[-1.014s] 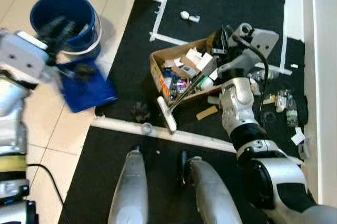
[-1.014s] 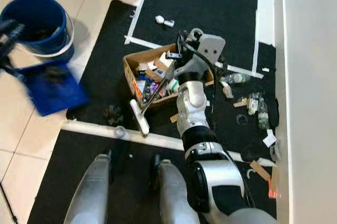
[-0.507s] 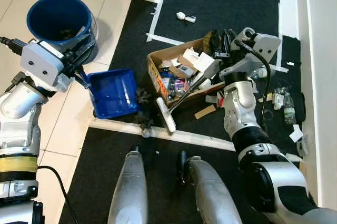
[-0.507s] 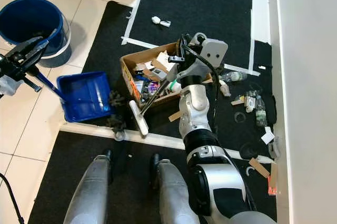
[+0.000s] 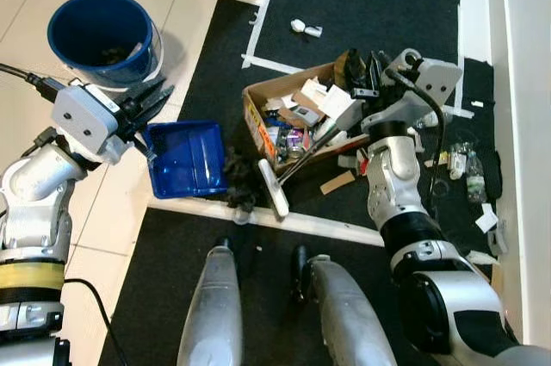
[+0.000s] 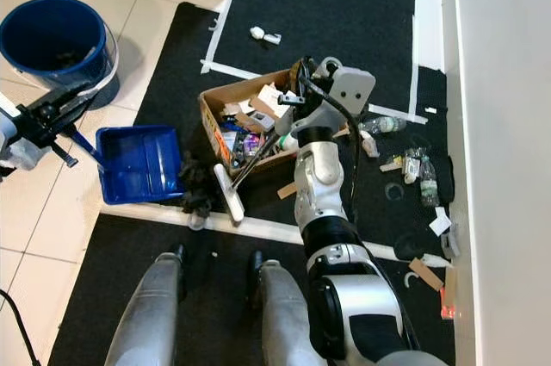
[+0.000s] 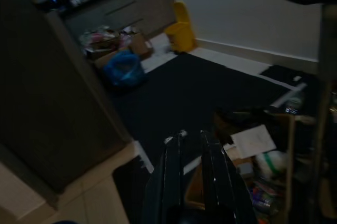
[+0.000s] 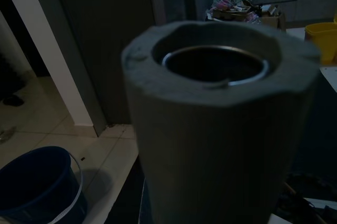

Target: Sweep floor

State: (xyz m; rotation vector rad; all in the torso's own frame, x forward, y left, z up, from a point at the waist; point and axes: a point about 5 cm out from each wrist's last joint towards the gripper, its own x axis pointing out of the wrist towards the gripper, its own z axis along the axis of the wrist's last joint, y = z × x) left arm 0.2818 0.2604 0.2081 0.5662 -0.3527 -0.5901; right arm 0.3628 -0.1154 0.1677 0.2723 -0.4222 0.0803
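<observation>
down low, left gripper (image 5: 146, 106) clamped on blue dustpan (image 5: 185, 159) handle beside dark debris (image 5: 243, 183). right gripper (image 5: 366, 82) gripping broom (image 5: 297, 159); finger state hidden, cannot tell.

No text, label, brand or number can be read anywhere. Packaging in the cardboard box (image 5: 297, 116) is too small and blurred to read.

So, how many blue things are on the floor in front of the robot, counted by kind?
Blue bucket: 1
Blue dustpan: 1
Total: 2
</observation>
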